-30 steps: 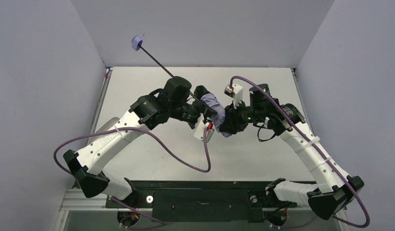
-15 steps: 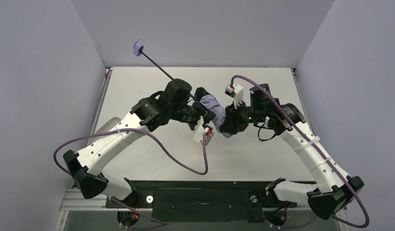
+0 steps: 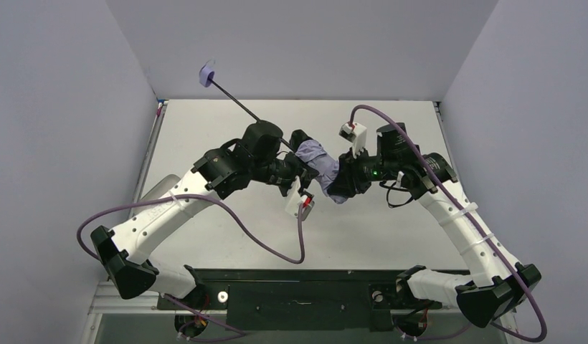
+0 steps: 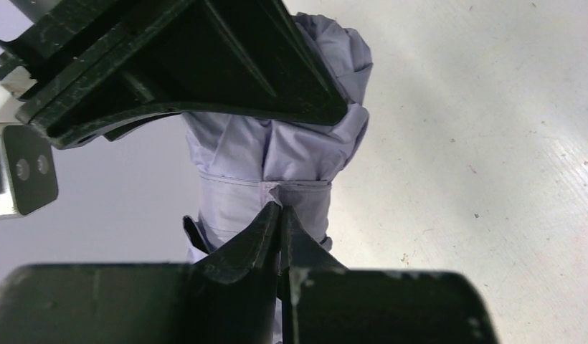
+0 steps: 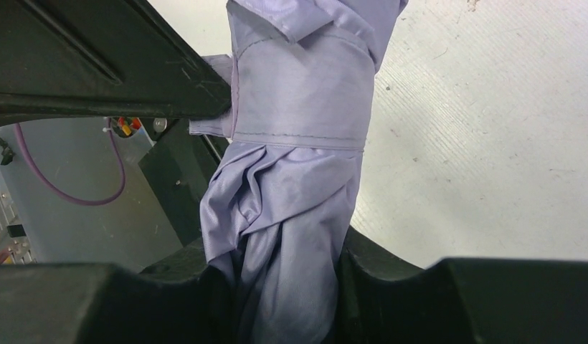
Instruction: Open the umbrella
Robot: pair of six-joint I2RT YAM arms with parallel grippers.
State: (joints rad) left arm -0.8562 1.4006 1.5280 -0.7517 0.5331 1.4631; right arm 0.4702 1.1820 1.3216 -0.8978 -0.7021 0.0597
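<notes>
Holding the umbrella [image 3: 316, 159] above the bench [image 3: 205, 125], my right tool [image 5: 277, 266] clamps the soft, slippery canopy bundle. My left tool [image 4: 280, 215] is pinched closed at the strap [image 4: 266, 188]. I judge the stiff shaft [image 3: 237, 102] offers a firmer hold.

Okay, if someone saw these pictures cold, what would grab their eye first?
The lavender umbrella, strapped shut, is held over the middle of the table: the right fingers clamp its canopy, and the left fingers pinch at the strap. Its black shaft juts toward the far left corner, ending in a small handle.
</notes>
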